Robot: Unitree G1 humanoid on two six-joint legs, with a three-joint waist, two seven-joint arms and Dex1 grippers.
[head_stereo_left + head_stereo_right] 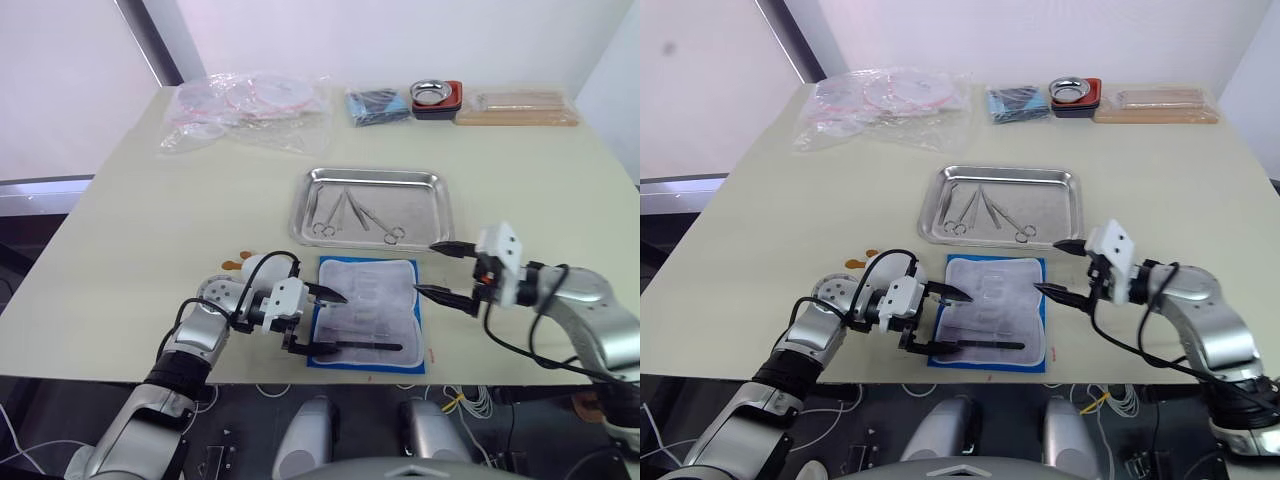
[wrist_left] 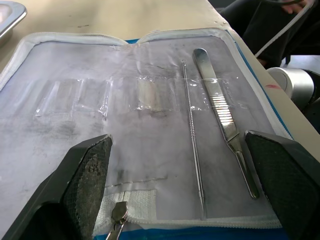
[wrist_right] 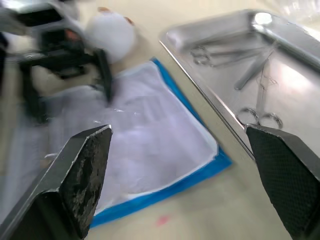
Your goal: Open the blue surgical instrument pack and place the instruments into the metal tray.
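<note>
Nearest the camera, the blue surgical instrument pack point(image 1: 366, 314) lay unfolded flat at the front edge of the tabletop point(image 1: 120, 220), its pale grey-white lining facing up inside a blue border. No brand, label or legible writing could be made out on it; only clear plastic slots crossed the lining. Two instruments remained in the pack: a thin probe point(image 2: 192, 135) and a scalpel handle point(image 2: 222, 112) with a ribbed grip, lying side by side at the near end. The left gripper point(image 1: 322, 318) was down on that near-left part, fingers spread apart, with both tools between them in the left wrist view. The right gripper point(image 1: 440, 270) hung just beside the pack's right edge, its fingers likewise apart and empty. Just behind the pack stood the metal tray point(image 1: 425, 232), holding ring-handled scissors or forceps point(image 1: 324, 212) and other slim tools. Farther back lay clear plastic bags point(image 1: 245, 108), a dark blue bundle point(image 1: 377, 105) and a small steel bowl point(image 1: 434, 95).
</note>
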